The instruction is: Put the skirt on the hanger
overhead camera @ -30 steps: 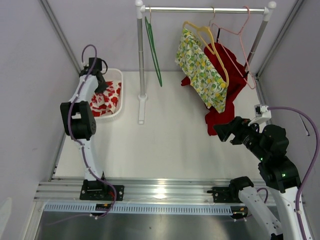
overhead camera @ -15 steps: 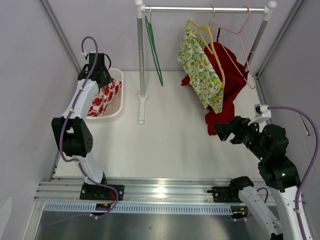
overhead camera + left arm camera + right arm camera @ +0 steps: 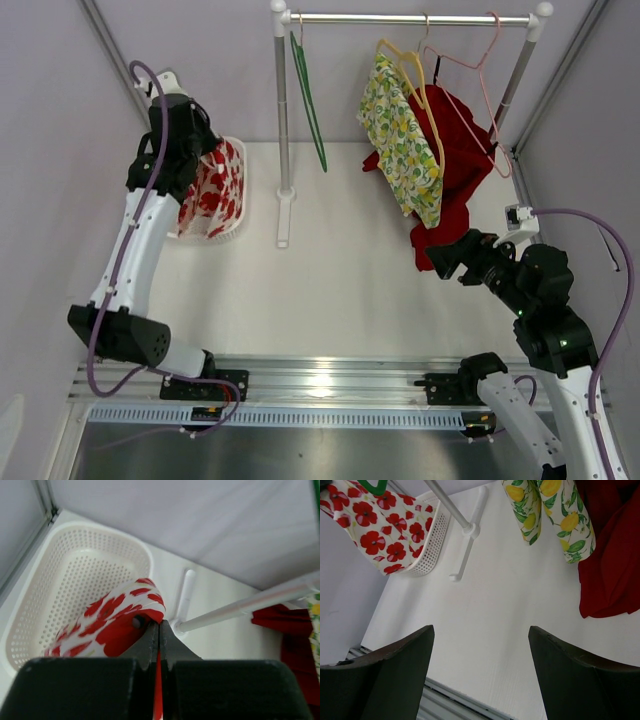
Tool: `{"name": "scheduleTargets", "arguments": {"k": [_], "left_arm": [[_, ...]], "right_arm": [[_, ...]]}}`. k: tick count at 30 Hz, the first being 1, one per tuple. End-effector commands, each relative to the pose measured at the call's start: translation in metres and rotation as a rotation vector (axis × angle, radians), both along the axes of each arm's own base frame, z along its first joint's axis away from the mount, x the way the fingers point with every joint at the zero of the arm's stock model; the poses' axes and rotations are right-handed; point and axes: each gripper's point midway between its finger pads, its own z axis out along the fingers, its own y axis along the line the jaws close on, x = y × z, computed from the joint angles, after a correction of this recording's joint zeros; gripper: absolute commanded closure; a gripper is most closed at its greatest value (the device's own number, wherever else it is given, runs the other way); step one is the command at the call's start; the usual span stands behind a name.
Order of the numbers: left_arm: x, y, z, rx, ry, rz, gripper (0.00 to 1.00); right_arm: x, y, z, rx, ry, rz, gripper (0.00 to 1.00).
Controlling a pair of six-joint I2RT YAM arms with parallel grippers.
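Left wrist view alone shows left pincer (image 3: 158,627) pinching poppy skirt (image 3: 112,617) over basket (image 3: 65,570); right pincer (image 3: 480,635) spread

No legible text, label, brand or number in any of the three views; nothing to record.

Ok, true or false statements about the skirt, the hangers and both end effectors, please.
1. The left end effector is shut on the white skirt with red poppies. True.
2. The right end effector grips a hanger. False: it is open and empty; the thin green hanger hangs bare on the metal rail.
3. The lemon-print garment lies in the white perforated plastic basket. False: it hangs on the yellow hanger.
4. The skirt is on no hanger yet. True.
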Motion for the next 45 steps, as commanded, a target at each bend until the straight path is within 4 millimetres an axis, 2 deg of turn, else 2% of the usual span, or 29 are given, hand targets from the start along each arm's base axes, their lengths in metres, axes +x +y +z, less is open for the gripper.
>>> {"name": "scheduleTargets", "arguments": {"k": [1, 3, 5, 9, 11, 13, 15, 16, 18, 19, 20, 21, 22, 23, 24, 25, 26, 27, 28, 31, 32, 33, 36, 37, 38, 40, 41, 43, 45], "left_arm": [[-0.036, -0.010, 0.109, 0.024, -0.296, -0.028, 1.00], [-0.052, -0.021, 0.134, 0.025, -0.353, -0.062, 1.00], [-0.069, -0.036, 0.147, 0.040, -0.381, -0.104, 1.00], [-0.098, -0.050, 0.167, 0.051, -0.431, -0.134, 1.00], [-0.109, -0.064, 0.161, 0.048, -0.404, -0.180, 1.00], [-0.115, -0.076, 0.147, 0.053, -0.370, -0.210, 1.00], [-0.124, -0.099, 0.126, 0.042, -0.329, -0.279, 1.00], [-0.123, -0.112, 0.097, 0.052, -0.267, -0.310, 1.00], [-0.137, -0.148, 0.073, 0.020, -0.219, -0.396, 1.00], [-0.139, -0.163, 0.043, 0.032, -0.165, -0.417, 1.00], [-0.154, -0.195, 0.008, 0.003, -0.099, -0.487, 1.00], [-0.160, -0.212, -0.003, -0.037, -0.086, -0.512, 1.00], [-0.178, -0.241, -0.072, -0.048, 0.044, -0.545, 1.00], [-0.188, -0.255, -0.094, -0.079, 0.084, -0.549, 1.00], [-0.201, -0.264, -0.134, -0.079, 0.148, -0.551, 1.00], [-0.206, -0.287, -0.156, -0.125, 0.168, -0.567, 1.00], [-0.230, -0.299, -0.195, -0.155, 0.246, -0.578, 1.00], [-0.234, -0.311, -0.205, -0.185, 0.255, -0.579, 1.00], [-0.241, -0.321, -0.231, -0.178, 0.304, -0.571, 1.00], [-0.244, -0.342, -0.258, -0.158, 0.347, -0.619, 1.00], [-0.243, -0.350, -0.255, -0.154, 0.352, -0.638, 0.98], [-0.238, -0.355, -0.253, -0.126, 0.348, -0.664, 0.84], [-0.235, -0.364, -0.252, -0.088, 0.369, -0.688, 0.73], [-0.237, -0.362, -0.252, -0.074, 0.368, -0.701, 0.57], [-0.236, -0.359, -0.240, -0.090, 0.345, -0.703, 0.52], [-0.235, -0.346, -0.234, -0.077, 0.326, -0.699, 0.40], [-0.235, -0.334, -0.224, -0.075, 0.323, -0.686, 0.38], [-0.233, -0.316, -0.221, -0.061, 0.323, -0.669, 0.33], [-0.238, -0.298, -0.209, -0.086, 0.316, -0.652, 0.31]], "right_arm": [[0.003, 0.003, 0.020, 0.004, -0.068, 0.017, 0.18], [0.005, 0.002, 0.020, -0.001, -0.069, 0.012, 0.18], [0.005, 0.001, 0.020, -0.005, -0.069, 0.010, 0.18], [0.004, 0.001, 0.023, -0.007, -0.077, 0.009, 0.18], [0.003, 0.000, 0.025, -0.007, -0.079, 0.009, 0.18], [0.002, -0.001, 0.024, -0.012, -0.076, 0.004, 0.18], [0.001, -0.003, 0.024, -0.017, -0.075, -0.001, 0.18], [0.001, -0.003, 0.022, -0.023, -0.071, -0.003, 0.18], [0.000, -0.005, 0.020, -0.027, -0.064, -0.009, 0.18], [-0.001, -0.005, 0.018, -0.030, -0.059, -0.011, 0.18], [-0.001, -0.006, 0.013, -0.032, -0.049, -0.016, 0.18], [-0.003, -0.007, 0.011, -0.030, -0.047, -0.017, 0.18], [-0.004, -0.006, 0.008, -0.025, -0.034, -0.017, 0.18], [-0.006, -0.006, 0.000, -0.024, -0.020, -0.016, 0.18], [-0.007, -0.006, -0.005, -0.021, -0.007, -0.015, 0.18], [-0.008, -0.005, -0.009, -0.016, 0.005, -0.012, 0.18], [-0.011, -0.003, -0.013, -0.001, 0.024, -0.003, 0.18], [-0.013, -0.001, -0.023, 0.005, 0.050, 0.003, 0.18], [-0.015, 0.001, -0.029, 0.009, 0.073, 0.016, 0.18], [-0.026, 0.011, -0.047, 0.057, 0.139, 0.065, 0.18], [-0.030, 0.015, -0.051, 0.077, 0.154, 0.090, 0.18], [-0.033, 0.017, -0.061, 0.096, 0.187, 0.092, 0.18], [-0.039, 0.021, -0.080, 0.126, 0.247, 0.101, 0.18], [-0.041, 0.022, -0.095, 0.129, 0.281, 0.100, 0.18], [-0.042, 0.024, -0.103, 0.134, 0.301, 0.108, 0.18], [-0.045, 0.030, -0.119, 0.158, 0.353, 0.126, 0.19], [-0.047, 0.033, -0.123, 0.170, 0.367, 0.131, 0.19], [-0.052, 0.042, -0.129, 0.210, 0.398, 0.149, 0.20], [-0.056, 0.045, -0.143, 0.216, 0.424, 0.140, 0.20]]}}
